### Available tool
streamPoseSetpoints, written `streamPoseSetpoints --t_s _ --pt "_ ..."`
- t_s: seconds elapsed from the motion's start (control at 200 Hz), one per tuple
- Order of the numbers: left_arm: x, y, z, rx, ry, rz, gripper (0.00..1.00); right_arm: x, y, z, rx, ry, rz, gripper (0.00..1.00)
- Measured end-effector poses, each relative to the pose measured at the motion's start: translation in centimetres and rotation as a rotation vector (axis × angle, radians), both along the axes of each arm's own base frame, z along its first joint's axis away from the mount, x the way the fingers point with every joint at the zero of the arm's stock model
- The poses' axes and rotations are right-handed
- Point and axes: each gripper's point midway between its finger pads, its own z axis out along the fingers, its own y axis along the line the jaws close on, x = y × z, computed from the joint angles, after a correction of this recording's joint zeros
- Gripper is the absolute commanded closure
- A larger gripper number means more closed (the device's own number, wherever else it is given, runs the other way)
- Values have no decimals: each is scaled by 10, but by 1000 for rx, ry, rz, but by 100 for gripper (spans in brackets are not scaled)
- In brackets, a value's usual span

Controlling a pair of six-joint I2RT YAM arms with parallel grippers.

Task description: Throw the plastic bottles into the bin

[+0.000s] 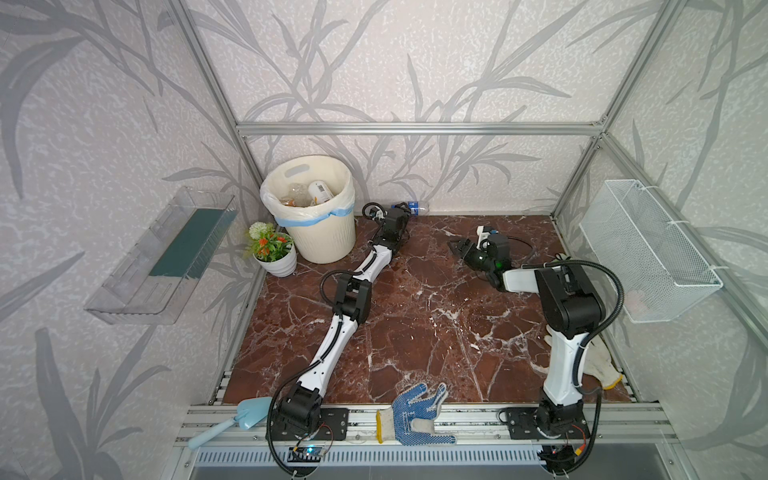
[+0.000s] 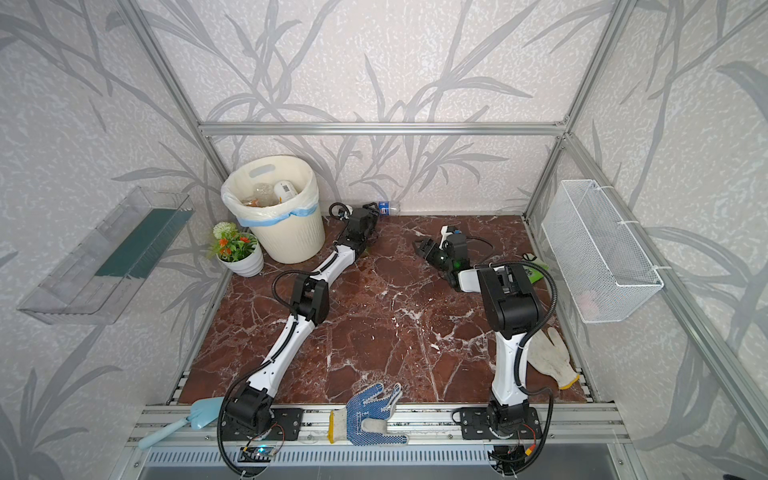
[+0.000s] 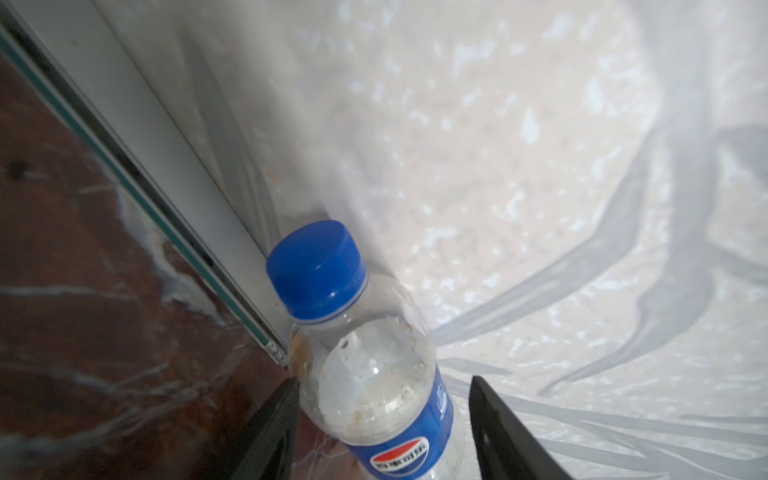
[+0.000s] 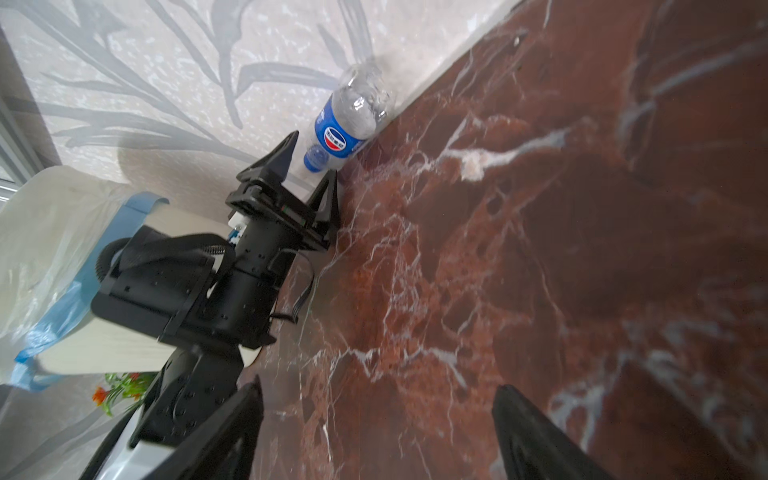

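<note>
In both top views the left arm lay stretched across the tabletop (image 1: 415, 332) to the back wall. The left end effector (image 1: 401, 206) was at the blue-labelled bottle (image 1: 415, 206), which lay on its side along the foot of that wall, near the bin (image 1: 324, 245) and to its right. Other bottles (image 1: 320, 191) sat inside the bin. The right end effector (image 1: 457, 247) hung over the middle of the tabletop, well apart from the bottle. In the left wrist view the bottle lay between the two black fingers. One finger (image 3: 282, 415) touched its side, while the other (image 3: 498, 415) stood apart from it with wall showing in the gap, so this end effector was released around the bottle, not yet clenched on it. The blue cap (image 3: 318, 270) pointed away from the fingers, against the rail at the wall's foot. In the right wrist view the left end effector straddled the near end of the bottle, and the right one's own fingers (image 4: 232, 424) gaped wide with only bare tabletop between them, holding nothing. The step in hand looked to be the grasp of this bottle. The next move would call for bringing both fingers to bear on the thin, yielding body without pushing it along the wall, then lifting it clear, carrying it over the bin's rim and letting go.
</note>
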Motion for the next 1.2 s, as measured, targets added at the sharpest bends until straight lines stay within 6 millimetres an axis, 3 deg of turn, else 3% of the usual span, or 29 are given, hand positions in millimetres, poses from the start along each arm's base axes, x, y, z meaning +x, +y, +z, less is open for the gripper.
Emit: streamPoseSetpoints --t_s 0.305,0.64,0.855,1.205 --pt "-2 -11 8 76 -23 -162 29 106 28 13 16 -62 -59 5" --pt "0 8 42 122 -76 -319 24 192 58 -20 -8 -93 -79 4" --pt "1 24 61 171 -102 -356 23 201 60 -21 -7 -130 -116 2" --pt "0 24 43 202 -56 -360 22 200 78 -17 6 -193 -100 4"
